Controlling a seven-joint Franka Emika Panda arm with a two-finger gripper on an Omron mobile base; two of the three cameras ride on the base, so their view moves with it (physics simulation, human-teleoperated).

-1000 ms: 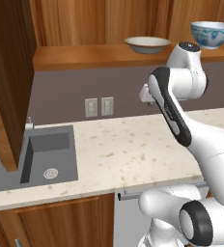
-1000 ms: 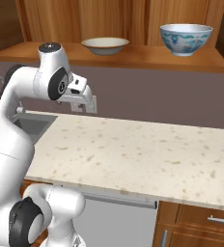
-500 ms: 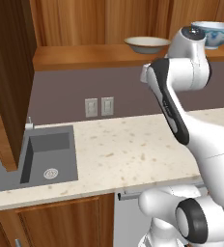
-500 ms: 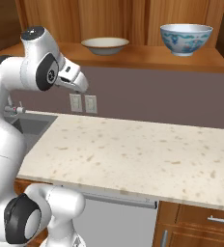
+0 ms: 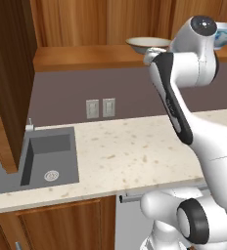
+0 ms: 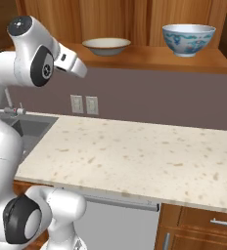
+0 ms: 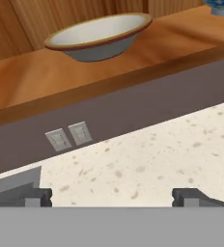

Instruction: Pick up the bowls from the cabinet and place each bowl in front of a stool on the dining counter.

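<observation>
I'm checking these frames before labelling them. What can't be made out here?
- Patterned bowl, left base view: mostly hidden behind the arm's upper joint.
- Same bowl, hand view: cut off by the top edge.
- Sink, right base view: largely covered by the arm.
- Gripper, hand view: open, fingertips clipped at the bottom.

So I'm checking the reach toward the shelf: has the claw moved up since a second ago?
Yes. In the right base view the wrist has climbed from near the wall outlets to just below the cabinet shelf, toward the cream bowl.
</observation>
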